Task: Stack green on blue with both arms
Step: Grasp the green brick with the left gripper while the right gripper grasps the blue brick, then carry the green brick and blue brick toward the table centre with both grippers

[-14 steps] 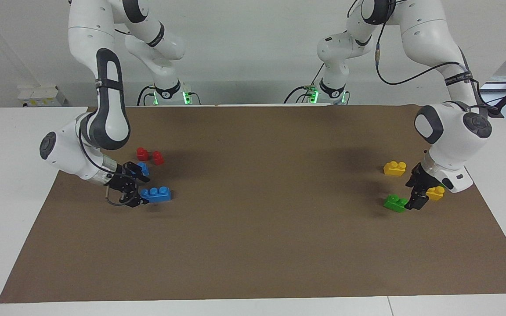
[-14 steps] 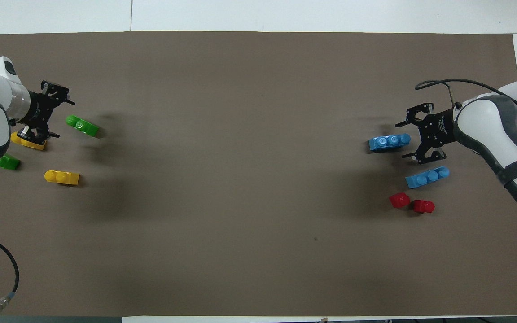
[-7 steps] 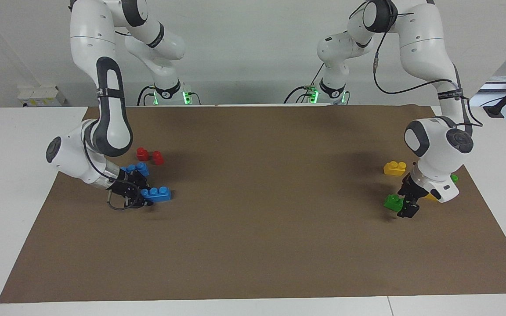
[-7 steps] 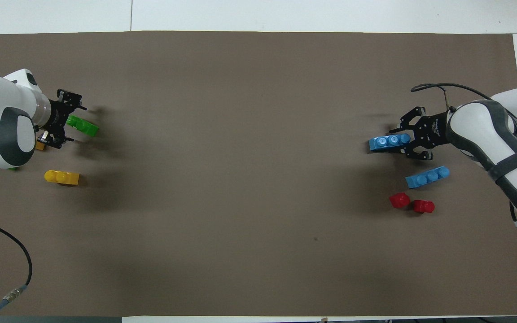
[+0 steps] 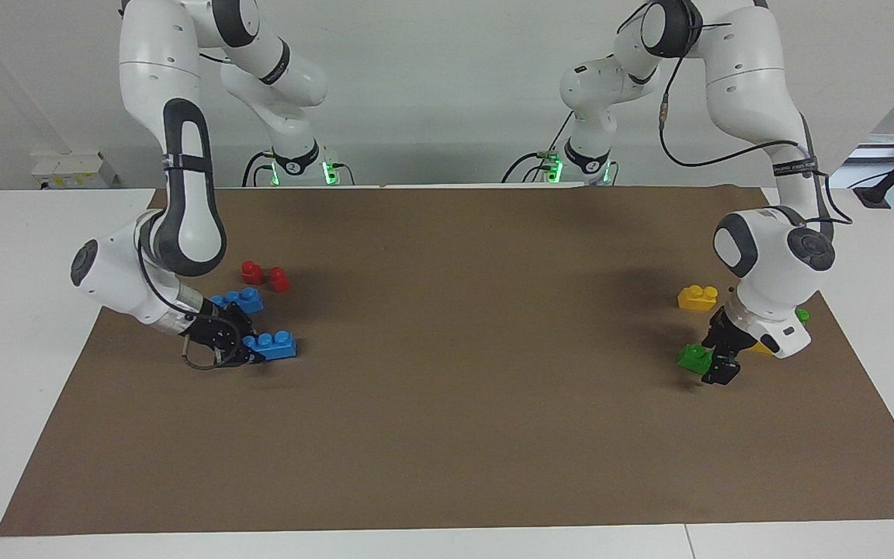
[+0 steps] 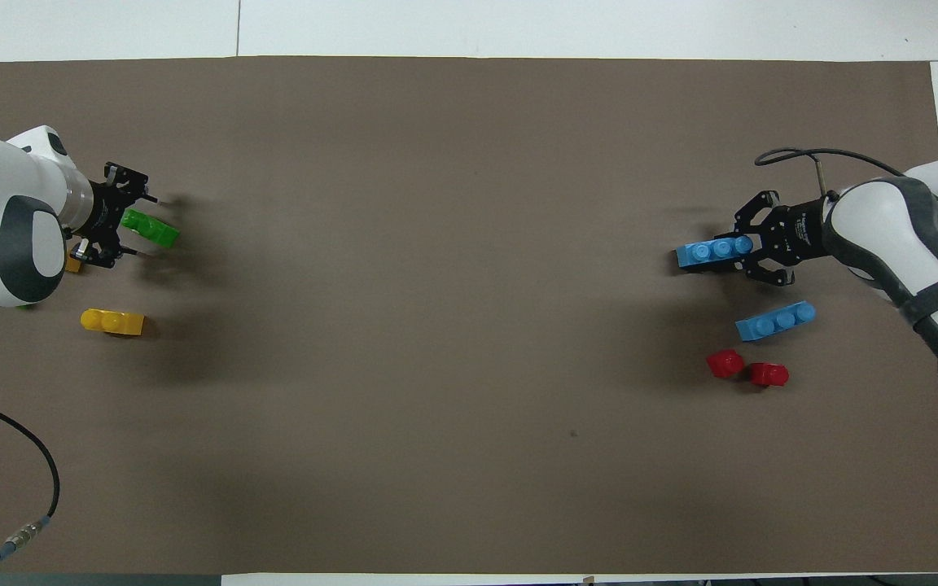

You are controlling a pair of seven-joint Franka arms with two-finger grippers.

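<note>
Two arms are at work, one at each end of the table (image 5: 447,466).

Right tool (image 5: 239,345) (image 6: 750,248): low over the brown mat at the right arm's end, set around one end of a blue brick (image 5: 275,344) (image 6: 709,252). The fingers (image 6: 754,268) flank that end closely in the overhead view and appear closed on it. The brick's outer end looks slightly raised in the facing view; whether it has fully left the mat cannot be told.

Second blue brick (image 5: 239,298) (image 6: 776,321): flat on the mat, nearer to the robots than the first, apart from the tool. Two red blocks (image 5: 265,276) (image 6: 747,369) lie nearer still.

Left tool (image 5: 719,359) (image 6: 123,228): low at the left arm's end, straddling the end of a green brick (image 5: 694,357) (image 6: 150,228). The fingers are not yet pressed onto the brick.

Second green brick (image 5: 802,315): mostly hidden by the left arm's wrist. One yellow brick (image 5: 698,297) (image 6: 112,321) lies free nearer to the robots; another (image 6: 72,264) shows only as a sliver beside the left tool.
</note>
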